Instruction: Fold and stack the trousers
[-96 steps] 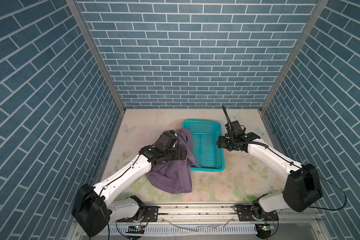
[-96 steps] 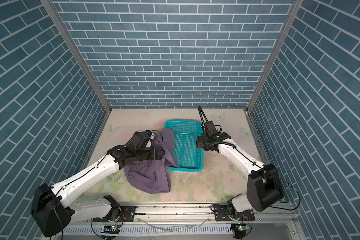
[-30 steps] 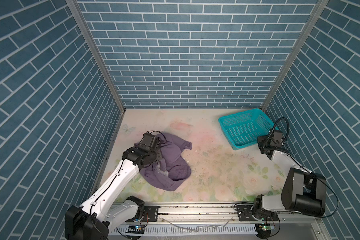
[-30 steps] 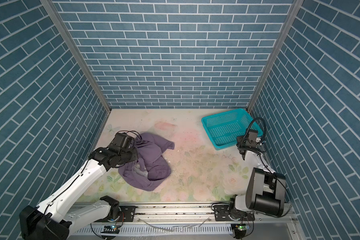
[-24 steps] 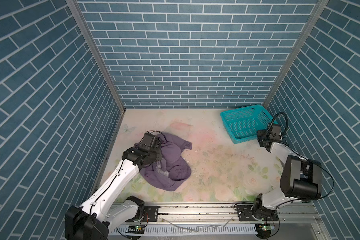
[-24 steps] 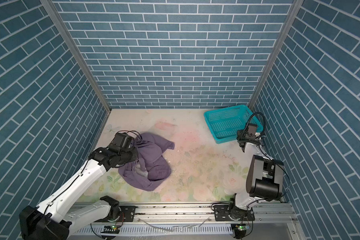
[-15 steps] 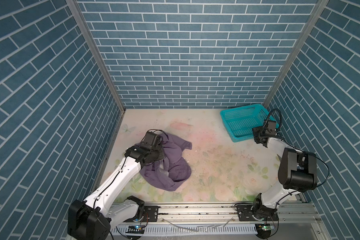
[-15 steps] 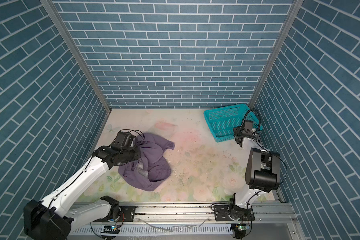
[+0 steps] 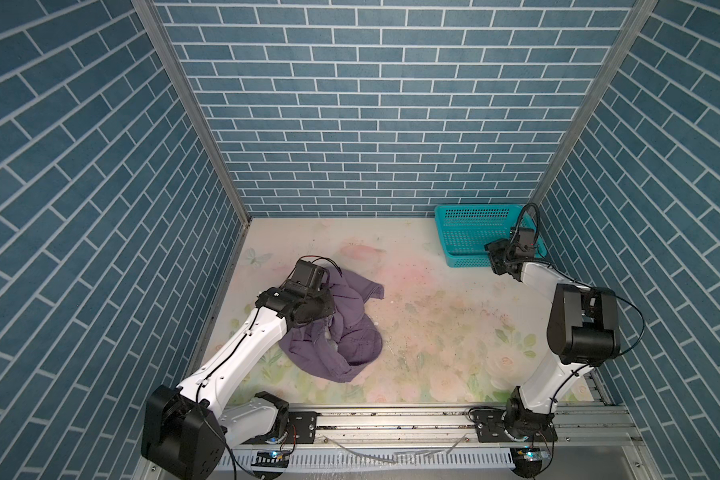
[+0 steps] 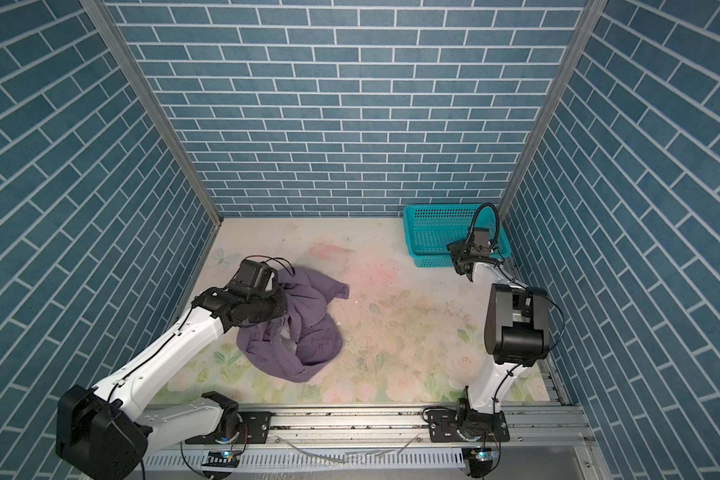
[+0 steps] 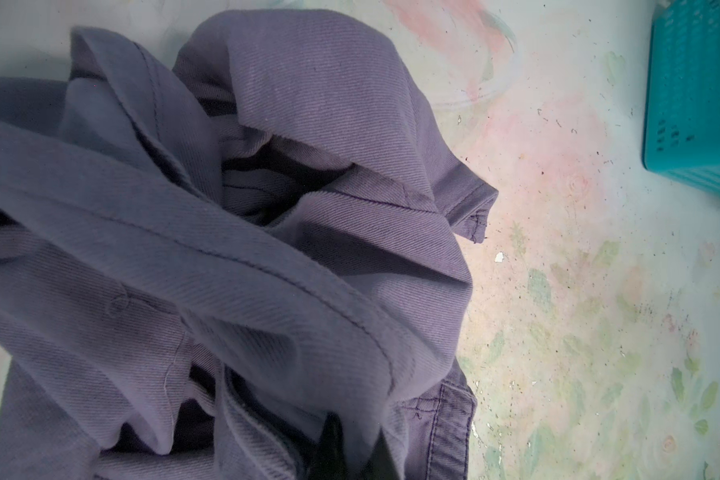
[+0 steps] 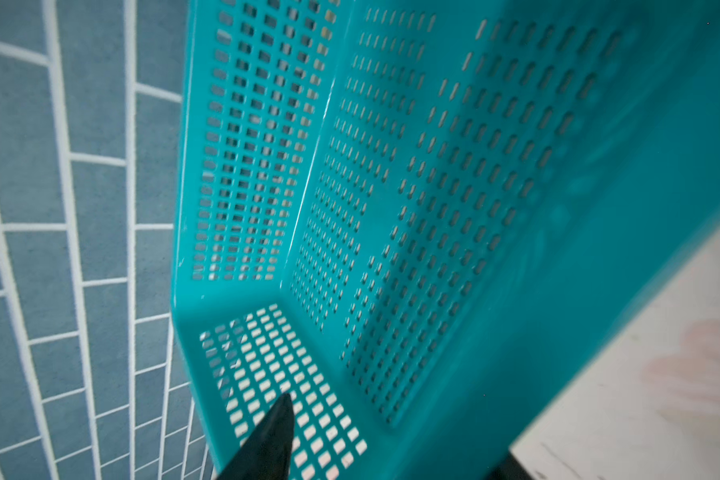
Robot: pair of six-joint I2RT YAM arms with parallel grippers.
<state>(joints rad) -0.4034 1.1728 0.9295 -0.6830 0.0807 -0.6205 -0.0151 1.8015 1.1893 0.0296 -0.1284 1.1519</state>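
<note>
The trousers (image 9: 352, 338) (image 10: 312, 332) lie crumpled in a muted-purple heap on the left of the floral mat. They fill most of the left wrist view as trousers (image 11: 267, 249). My left gripper (image 9: 324, 309) (image 11: 358, 455) sits over the heap's left side, shut on a fold of the fabric. My right gripper (image 9: 495, 262) (image 10: 458, 257) (image 12: 387, 457) is at the middle of the near side of the teal basket (image 9: 474, 208). It is open, and the basket's wall runs between its spread fingers (image 12: 269, 432).
The teal mesh basket (image 10: 441, 207) (image 12: 433, 208) stands in the back right corner against the brick walls; it also shows as the basket (image 11: 695, 83) in the left wrist view. Brick walls close in three sides. A metal rail (image 9: 391, 419) runs along the front.
The basket has slid from the middle into the back right corner with the right gripper, which has since opened. The left gripper has moved a little and shut on the trousers.
</note>
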